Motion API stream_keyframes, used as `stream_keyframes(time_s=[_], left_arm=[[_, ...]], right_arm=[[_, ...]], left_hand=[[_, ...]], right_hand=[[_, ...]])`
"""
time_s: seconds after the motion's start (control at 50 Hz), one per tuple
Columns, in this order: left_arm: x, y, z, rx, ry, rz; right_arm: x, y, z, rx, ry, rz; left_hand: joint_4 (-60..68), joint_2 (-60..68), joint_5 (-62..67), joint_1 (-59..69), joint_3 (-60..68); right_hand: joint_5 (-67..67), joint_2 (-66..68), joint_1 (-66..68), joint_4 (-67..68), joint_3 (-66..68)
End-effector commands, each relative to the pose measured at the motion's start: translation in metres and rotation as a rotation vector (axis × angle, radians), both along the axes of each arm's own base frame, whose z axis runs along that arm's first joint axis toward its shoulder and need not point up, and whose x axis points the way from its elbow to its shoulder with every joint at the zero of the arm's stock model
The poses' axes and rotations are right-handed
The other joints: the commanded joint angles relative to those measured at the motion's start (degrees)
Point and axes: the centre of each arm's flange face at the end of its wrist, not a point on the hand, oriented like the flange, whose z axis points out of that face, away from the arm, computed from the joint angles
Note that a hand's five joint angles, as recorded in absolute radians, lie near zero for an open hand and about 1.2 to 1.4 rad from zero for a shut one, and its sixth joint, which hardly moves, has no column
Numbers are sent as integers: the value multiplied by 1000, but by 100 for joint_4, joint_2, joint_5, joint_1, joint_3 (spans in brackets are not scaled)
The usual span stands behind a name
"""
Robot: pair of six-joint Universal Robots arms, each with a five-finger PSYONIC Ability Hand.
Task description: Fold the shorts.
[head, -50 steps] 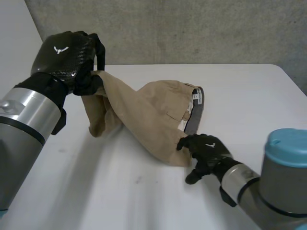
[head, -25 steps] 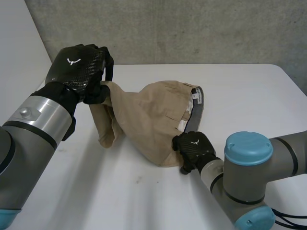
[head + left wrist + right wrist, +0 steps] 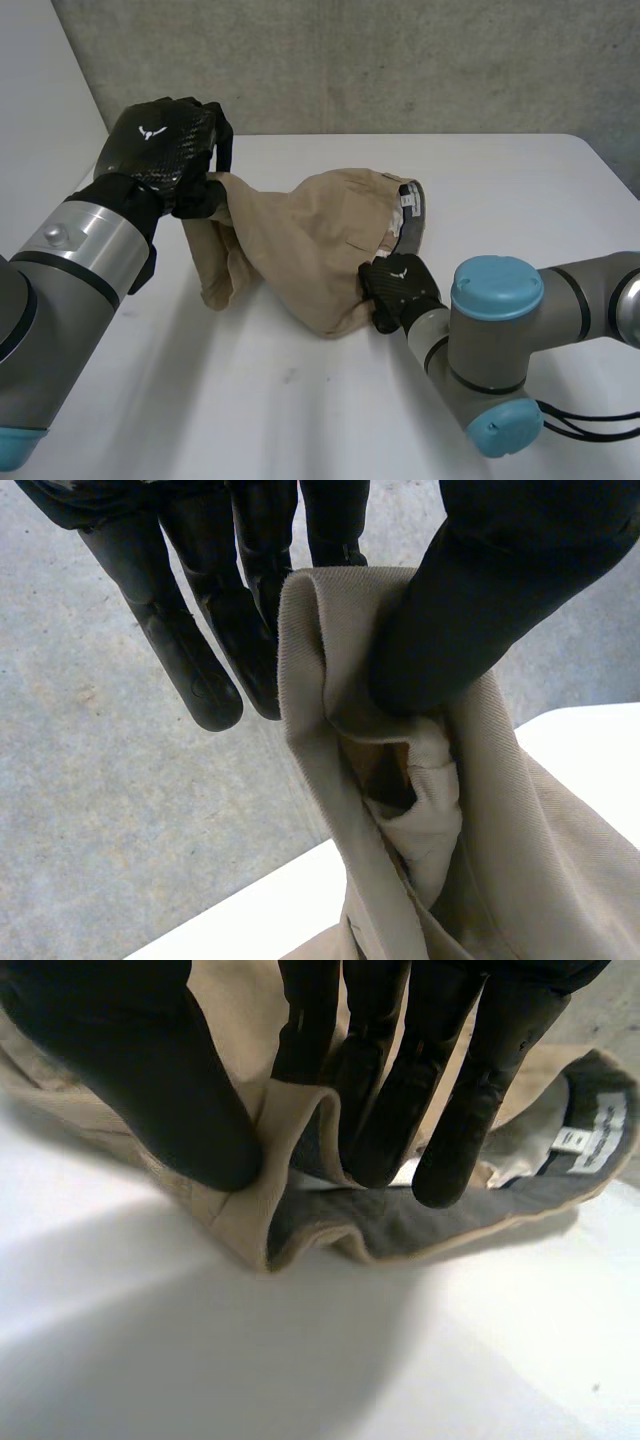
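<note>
Fingers (image 3: 480, 1080) on crosswise shorts (image 3: 300, 235), waistband (image 3: 409, 228) rightward.

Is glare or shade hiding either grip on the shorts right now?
Head view: even light, no glare on the table or shorts. Left wrist view: the left hand pinches a hem in plain light; just the opening below the pinch is dark. Right wrist view: the right hand pinches the waistband; its grey lining is dim, but the pinch is plain to see.
</note>
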Motion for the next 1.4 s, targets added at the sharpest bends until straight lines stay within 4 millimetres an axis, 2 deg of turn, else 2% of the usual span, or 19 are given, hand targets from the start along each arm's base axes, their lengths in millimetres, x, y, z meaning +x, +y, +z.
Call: stream_keyframes(time_s=[0.02,0.12,0.18,0.28,0.36,0.44,0.52,0.66,0.8,0.88,0.9,0.92,0.96,1.0,1.12,1.14,1.28,1.36,1.4], left_arm=[[0,-1,-2,6,-5,2],[6,-6,-6,16,-10,25],[8,-8,-9,25,-15,36],[17,-11,-22,62,-38,64],[25,-12,-28,89,-59,88],[32,-3,-38,140,-98,92],[44,17,-39,198,-161,100],[55,52,-22,235,-199,72],[54,61,-25,252,-198,-5],[51,60,-47,324,-224,-37],[51,56,-55,350,-233,-36],[46,43,-78,421,-261,-35],[45,39,-85,440,-269,-33],[40,26,-98,470,-281,-30],[32,5,-96,441,-268,-28],[26,-9,-95,405,-256,-27],[10,-49,-93,302,-218,-22],[-12,-99,-103,192,-223,-19],[-15,-107,-106,176,-235,-20]], right_arm=[[2,-6,17,-36,-25,-8],[-5,-5,35,-38,-24,-18],[-17,-6,57,-47,-17,-37],[-52,-17,114,-135,8,-111],[-67,-8,151,-207,56,-100],[-83,8,183,-256,102,-91],[-99,18,196,-252,161,-103],[-110,43,230,-316,138,-97],[-111,50,218,-276,162,-70],[-110,35,169,-120,272,-43],[-110,35,169,-119,272,-42],[-109,32,161,-99,297,-35],[-105,25,139,-54,371,-2],[-105,24,135,-50,385,2],[-99,5,122,-37,407,17],[-98,0,120,-35,406,14],[-87,-39,114,-79,350,-64],[-84,-66,107,-143,345,-139],[-82,-76,105,-172,341,-164]], left_hand=[[1135,1139,1455,1500,1170],[1135,1139,1455,1500,1170],[1135,1139,1455,1500,1170],[1135,1139,1455,1500,1170],[1135,1139,1455,1500,1170],[1135,1139,1455,1500,1170],[1135,1139,1455,1500,1170],[1135,1139,1455,1500,1170],[1135,1139,1455,1500,1170],[1135,1139,1455,1500,1170],[1135,1139,1455,1500,1170],[1135,1139,1455,1500,1170],[1135,1139,1455,1500,1170],[1135,1139,1455,1500,1170],[1135,1139,1455,1500,1170],[1135,1139,1455,1500,1170],[1135,1139,1455,1500,1170],[1135,1139,1455,1500,1170],[1135,1139,1455,1500,1170]], right_hand=[[1677,1284,2807,1207,1261],[1677,1284,2807,1207,1261],[1677,1284,2807,1207,1261],[1677,1284,2807,1207,1261],[1677,1284,2807,1207,1261],[1677,1284,2807,1207,1261],[1677,1284,2807,1207,1261],[1677,1284,2807,1207,1261],[1677,1284,2807,1207,1261],[1677,1284,2807,1207,1261],[1677,1284,2807,1207,1261],[1677,1284,2807,1207,1261],[1677,1284,2807,1207,1261],[1677,1284,2807,1207,1261],[1677,1284,2807,1207,1261],[1677,1284,2807,1207,1261],[1677,1284,2807,1207,1261],[1677,1284,2807,1207,1261],[1677,1284,2807,1207,1261]])
